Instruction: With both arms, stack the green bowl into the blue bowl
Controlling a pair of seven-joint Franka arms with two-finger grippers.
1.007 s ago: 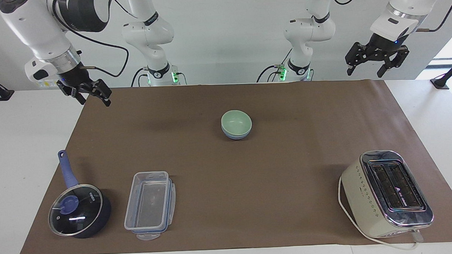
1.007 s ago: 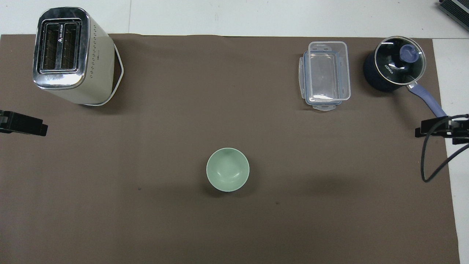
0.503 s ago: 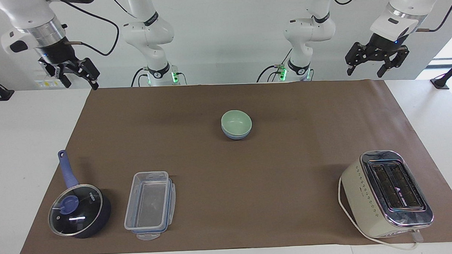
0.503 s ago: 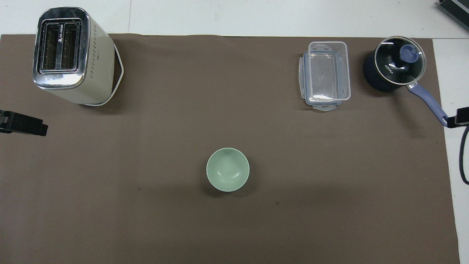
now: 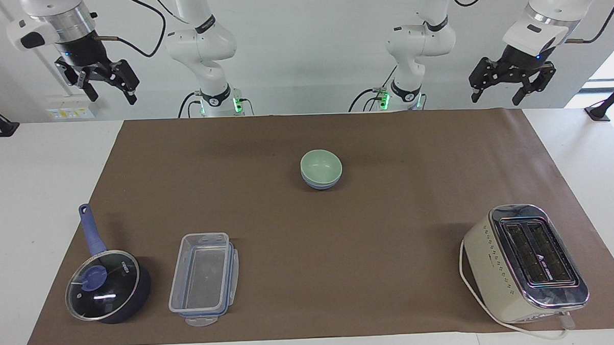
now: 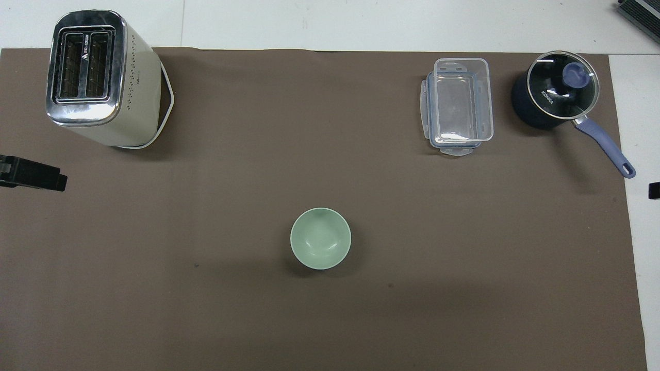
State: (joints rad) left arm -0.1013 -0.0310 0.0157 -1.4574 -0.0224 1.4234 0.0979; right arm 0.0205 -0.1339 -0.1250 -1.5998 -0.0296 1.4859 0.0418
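The pale green bowl (image 5: 321,164) sits nested in the periwinkle-blue bowl (image 5: 319,184) on the middle of the brown mat. From overhead only the green bowl (image 6: 320,238) shows, with the blue one hidden under it. My left gripper (image 5: 503,91) hangs open and empty, high over the mat's corner at the left arm's end; one of its fingertips (image 6: 31,175) shows at the overhead view's edge. My right gripper (image 5: 111,93) is open and empty, raised high over the white table at the right arm's end. Both are far from the bowls.
A cream toaster (image 5: 524,262) with its cord stands far from the robots at the left arm's end. A clear plastic container (image 5: 204,278) and a dark blue saucepan (image 5: 106,286) with a glass lid stand far from the robots at the right arm's end.
My right gripper has risen and drawn back from over the mat's corner, almost leaving the overhead view. The left arm and the bowls have not moved.
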